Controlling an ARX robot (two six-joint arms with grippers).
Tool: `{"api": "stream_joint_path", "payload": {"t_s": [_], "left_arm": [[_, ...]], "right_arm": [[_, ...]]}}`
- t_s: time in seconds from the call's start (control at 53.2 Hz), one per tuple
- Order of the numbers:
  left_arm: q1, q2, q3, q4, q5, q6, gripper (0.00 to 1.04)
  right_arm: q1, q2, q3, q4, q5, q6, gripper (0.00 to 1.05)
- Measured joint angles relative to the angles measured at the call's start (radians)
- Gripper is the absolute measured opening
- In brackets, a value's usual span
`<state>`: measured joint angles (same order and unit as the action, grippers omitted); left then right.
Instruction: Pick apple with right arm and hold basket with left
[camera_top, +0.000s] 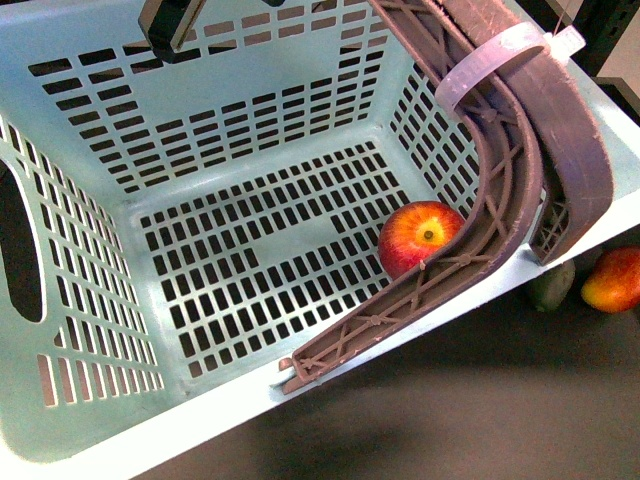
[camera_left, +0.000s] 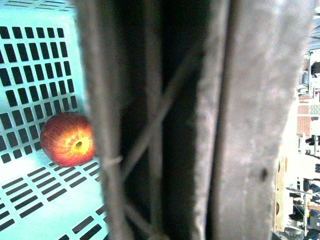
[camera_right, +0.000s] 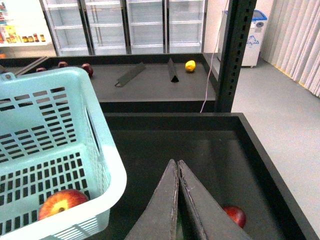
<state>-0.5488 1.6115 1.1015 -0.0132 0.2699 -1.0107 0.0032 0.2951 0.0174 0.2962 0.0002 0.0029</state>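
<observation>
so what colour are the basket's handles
The handles are brown-mauve, clearest in the front view.

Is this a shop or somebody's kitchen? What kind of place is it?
Most likely a shop, or a pretend one for practice. There is a plastic shopping basket with an apple in it, dark display trays holding loose fruit, and a row of tall glass-door fridges at the back.

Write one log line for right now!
apple: in basket, beside handles | right gripper: shut, empty, outside basket | left gripper: not visible
</observation>
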Motion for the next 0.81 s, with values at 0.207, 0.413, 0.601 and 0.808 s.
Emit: {"api": "stream_joint_path", "payload": {"t_s": [0.207, 0.413, 0.601, 0.808], "left_arm": [[0.0, 0.0, 0.0, 0.0, 0.0, 0.0, 0.15], [0.0, 0.0, 0.0, 0.0, 0.0, 0.0, 0.15], [0.0, 0.0, 0.0, 0.0, 0.0, -0.001, 0.15], [0.0, 0.001, 0.0, 0.0, 0.0, -0.003, 0.15]], "right_arm": [[0.0, -0.066, 0.0, -0.066, 0.0, 0.0, 0.02], [0.0, -0.108, 0.0, -0.109, 0.0, 0.0, 0.02], [0.0, -0.283, 0.0, -0.291, 0.001, 0.0, 0.02], [0.0, -0.288, 0.0, -0.295, 0.002, 0.0, 0.14]]}}
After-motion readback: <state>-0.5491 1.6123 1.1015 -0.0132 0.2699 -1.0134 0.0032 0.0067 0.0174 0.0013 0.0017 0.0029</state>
